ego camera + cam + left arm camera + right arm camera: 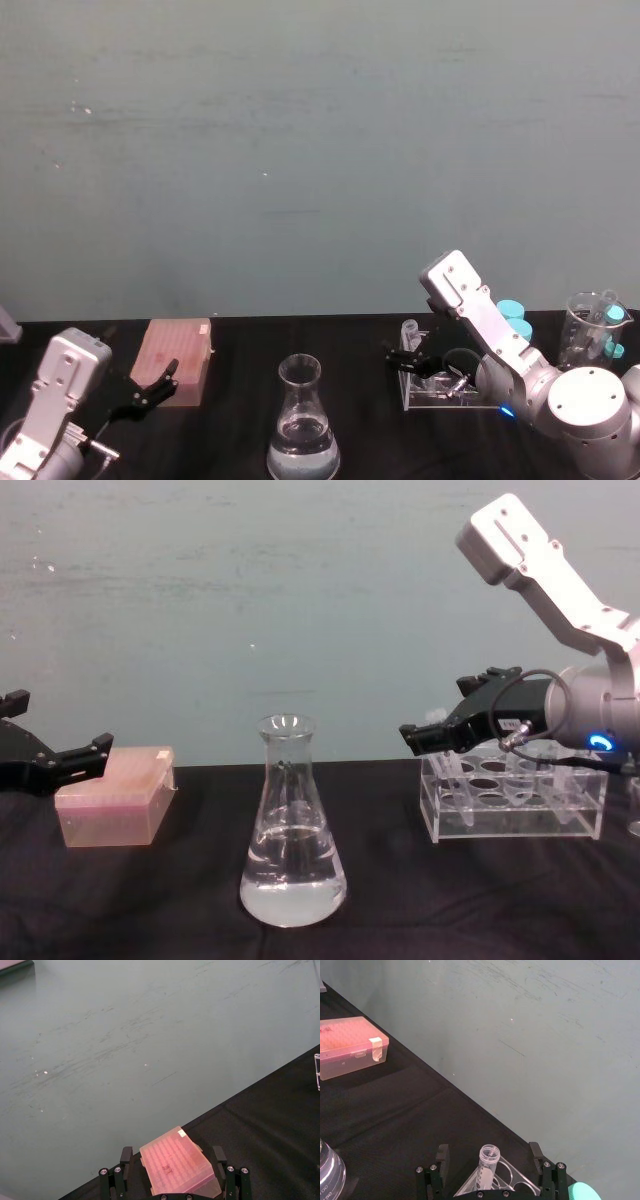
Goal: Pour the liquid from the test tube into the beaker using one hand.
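Between the spread fingers of the right gripper (490,1180), the test tube (488,1165) stands upright in the clear rack (515,800), its long axis vertical and its open rim level with the fingertips, neither yet touching it. Well off to that gripper's left sits the beaker (293,825). Farther left, the left gripper (172,1175) hangs open around a pink box (179,1165).

one beaker (303,430), one rack (515,805), two hands (150,392) (408,358)
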You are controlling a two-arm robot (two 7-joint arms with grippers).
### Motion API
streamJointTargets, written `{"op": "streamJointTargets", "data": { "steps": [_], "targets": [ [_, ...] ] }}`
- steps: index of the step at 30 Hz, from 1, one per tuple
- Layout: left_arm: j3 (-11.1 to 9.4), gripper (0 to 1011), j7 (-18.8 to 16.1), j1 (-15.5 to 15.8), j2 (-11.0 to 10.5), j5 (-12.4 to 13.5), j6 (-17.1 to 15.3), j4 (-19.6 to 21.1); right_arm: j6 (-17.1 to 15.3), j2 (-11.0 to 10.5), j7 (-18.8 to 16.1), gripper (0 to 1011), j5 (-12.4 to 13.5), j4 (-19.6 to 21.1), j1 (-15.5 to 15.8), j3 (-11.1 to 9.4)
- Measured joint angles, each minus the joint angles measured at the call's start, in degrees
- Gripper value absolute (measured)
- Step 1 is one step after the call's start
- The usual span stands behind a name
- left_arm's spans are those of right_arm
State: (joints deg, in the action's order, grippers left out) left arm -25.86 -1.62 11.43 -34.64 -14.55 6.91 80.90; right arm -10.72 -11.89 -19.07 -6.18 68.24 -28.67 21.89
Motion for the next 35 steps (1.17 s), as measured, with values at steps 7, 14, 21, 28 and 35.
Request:
{"op": "streamJointTargets", "data": {
  "steps": [7,14,21,28,35],
  "targets": [
    [0.0,1000,0.0,0.0,0.0,0.0,0.0,0.0,0.0,0.0,0.0,1000,0.0,0.0,0.0,0.0],
    [0.0,1000,0.0,0.0,0.0,0.0,0.0,0.0,0.01,0.0,0.0,1000,-0.01,0.0,0.0,0.0],
    [0.0,1000,0.0,0.0,0.0,0.0,0.0,0.0,0.01,0.0,0.0,1000,-0.01,0.0,0.0,0.0],
    [0.0,1000,0.0,0.0,0.0,0.0,0.0,0.0,0.0,0.0,0.0,1000,-0.01,0.0,0.0,0.01],
    [0.0,1000,0.0,0.0,0.0,0.0,0.0,0.0,0.0,0.0,0.0,1000,-0.01,0.0,0.0,0.0]
  ]
}}
